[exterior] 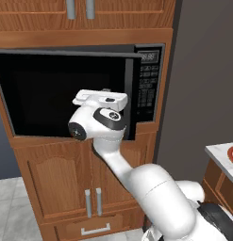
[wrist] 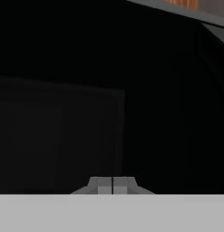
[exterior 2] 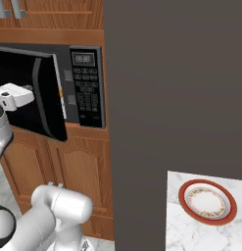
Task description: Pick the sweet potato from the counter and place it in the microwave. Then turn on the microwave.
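The end effector (wrist: 112, 186), fingers pressed together and empty, faces the microwave (exterior: 66, 94), its door ajar.

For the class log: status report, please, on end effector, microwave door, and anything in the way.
End effector shut, empty, facing the dark door. Microwave door ajar, nearly closed. Sweet potato unseen. Keypad unobstructed.

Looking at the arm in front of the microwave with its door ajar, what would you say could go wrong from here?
1. The door stands ajar with the hand close before it, so a careless swing could knock it wider instead of closing it.
2. The keypad buttons are small and packed, so the shut gripper might press the wrong one.
3. The inside of the microwave is hidden behind its dark door, so whether the sweet potato is in there cannot be checked.
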You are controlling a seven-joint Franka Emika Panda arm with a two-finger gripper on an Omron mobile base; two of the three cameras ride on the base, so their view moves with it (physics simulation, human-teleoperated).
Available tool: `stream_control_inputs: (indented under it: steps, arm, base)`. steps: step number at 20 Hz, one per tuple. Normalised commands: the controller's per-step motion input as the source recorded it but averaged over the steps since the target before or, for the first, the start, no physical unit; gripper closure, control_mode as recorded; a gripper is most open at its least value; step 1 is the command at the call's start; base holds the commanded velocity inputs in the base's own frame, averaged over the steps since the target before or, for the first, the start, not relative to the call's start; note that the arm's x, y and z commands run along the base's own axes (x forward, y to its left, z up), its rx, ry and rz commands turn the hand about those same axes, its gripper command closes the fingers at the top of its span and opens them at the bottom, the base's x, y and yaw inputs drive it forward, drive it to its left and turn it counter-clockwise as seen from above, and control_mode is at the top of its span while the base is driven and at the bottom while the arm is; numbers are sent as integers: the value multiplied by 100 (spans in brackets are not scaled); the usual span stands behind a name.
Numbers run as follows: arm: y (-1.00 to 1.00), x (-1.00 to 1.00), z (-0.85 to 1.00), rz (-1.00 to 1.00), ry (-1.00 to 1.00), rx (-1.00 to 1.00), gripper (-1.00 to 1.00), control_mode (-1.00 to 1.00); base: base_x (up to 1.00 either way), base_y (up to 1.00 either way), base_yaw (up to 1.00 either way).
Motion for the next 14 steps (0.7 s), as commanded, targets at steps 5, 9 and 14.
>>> stream_control_inputs:
  steps: [5, 9, 14]
  arm:
    - [-23, 51, 0, 9, 8, 0, 100, -100]
    - [-26, 51, 0, 13, 9, 0, 100, -100]
    - [-12, 28, 0, 14, 6, 0, 100, -100]
  base:
    - [0, 0, 0]
    - [0, 0, 0]
    - [0, 0, 0]
